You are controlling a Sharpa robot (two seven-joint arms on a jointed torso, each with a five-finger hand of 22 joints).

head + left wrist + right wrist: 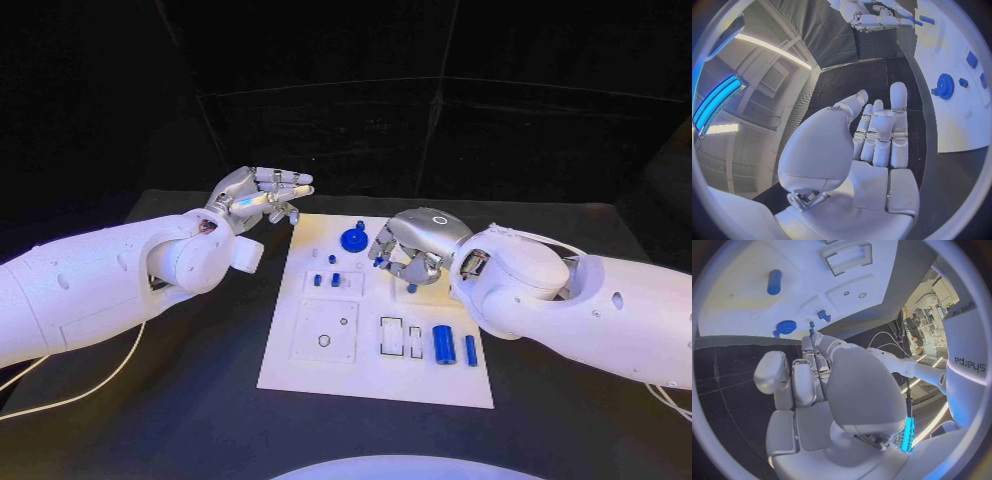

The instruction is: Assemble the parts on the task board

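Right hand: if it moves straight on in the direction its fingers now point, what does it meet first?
Probably the white board itself. The right hand hangs over it, fingers curled downward near a small blue part; depth is unclear.

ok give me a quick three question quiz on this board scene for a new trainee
1. True or false: the left robot hand holds a blue part.
2. Which robot hand is over the task board? A) left B) right C) both
3. Fill in: the blue gear lies near the board's ____ edge, seen from the robot.

Key:
1. False. Its fingers are curled with nothing in them, beside the board's far left corner.
2. B. The right robot hand hangs fingers-down over the board's far right part.
3. Far.
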